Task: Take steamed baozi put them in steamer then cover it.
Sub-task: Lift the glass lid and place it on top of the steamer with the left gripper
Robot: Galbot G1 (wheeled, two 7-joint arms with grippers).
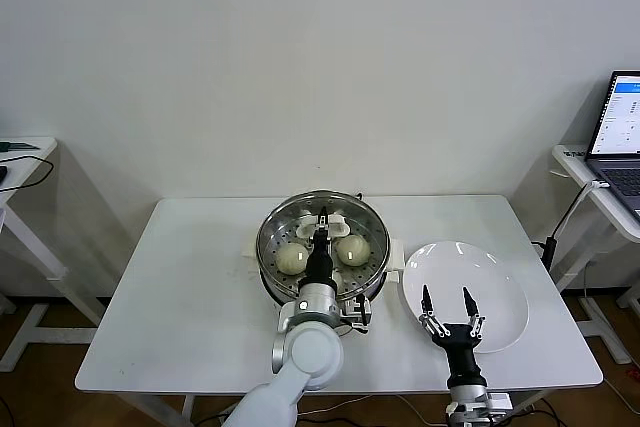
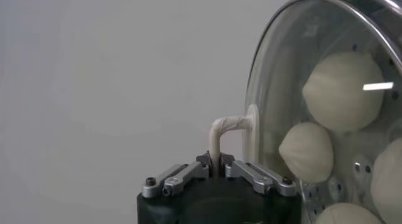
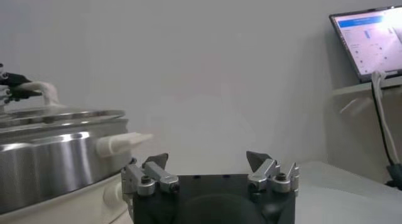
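The covering step is in hand, and it looks close to finished. The left gripper [image 1: 322, 215] reaches over the steamer [image 1: 272, 277], its fingers [image 2: 248, 174] pinched tight on the thin white handle [image 2: 226, 126] of the cover [image 1: 372, 232], which lies over the pot; from the right wrist view its metal rim appears to rest on the steamer's edge, though whether it is fully seated all the way round is hard to judge from here. Through the glass the steamed baozi [image 2: 343, 90] sit on the perforated tray, four of them showing in the left wrist view, so the loading seems done. The steamer stands at the middle of the white worktop [image 1: 180, 297], and just beside it, on the robot's right, is the flat white plate [image 1: 500, 282] with nothing on it. The right gripper [image 1: 446, 303] hangs idle over the near edge of that plate, fingers spread wide and holding nothing. The next move, in my judgement, calls for the left fingers to let go of the handle and lift straight away without dragging the cover off centre.
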